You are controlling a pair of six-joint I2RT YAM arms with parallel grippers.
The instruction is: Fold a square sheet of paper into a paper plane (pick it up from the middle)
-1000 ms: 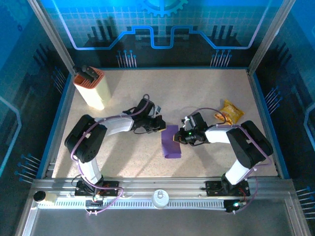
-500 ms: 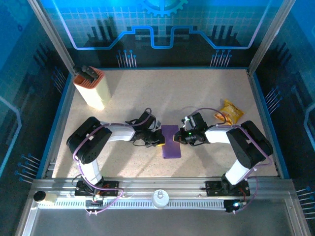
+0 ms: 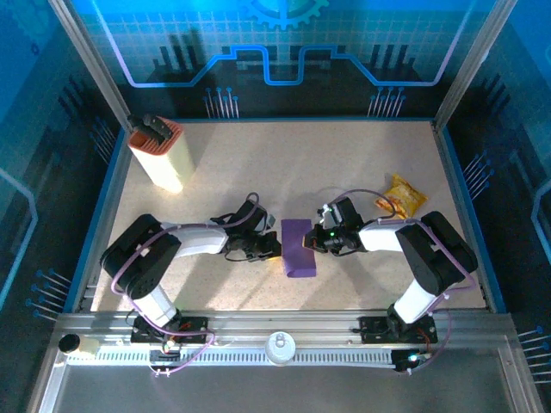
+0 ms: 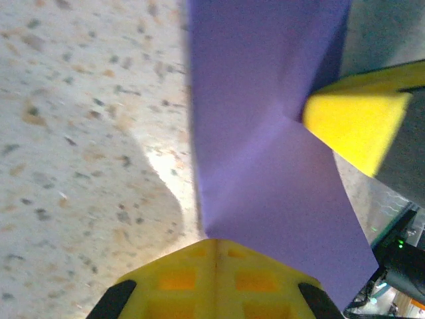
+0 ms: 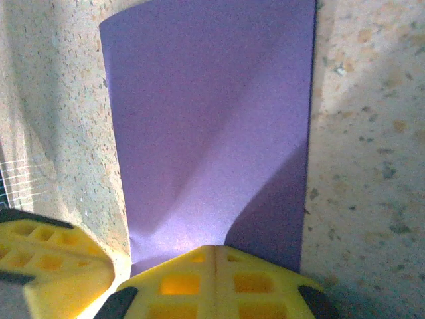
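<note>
Speckled surface (image 3: 362,163) under blue walls: over the last second my left end effector (image 3: 274,249) has swung down to the left edge of the square sheet of paper (image 3: 299,249), which now lies as a folded strip between both arms. My right end effector (image 3: 318,243) is pinched shut on its right edge; the left, also closed, touches the opposite edge, so I judge an early fold is set.

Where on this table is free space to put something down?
Widest bare patch: the far middle of the table, between the cream-and-orange box and the snack packet. A narrower strip lies along the near edge. Crowded: the centre, where the left pincer touches and the right pincer grips the purple sheet.
</note>
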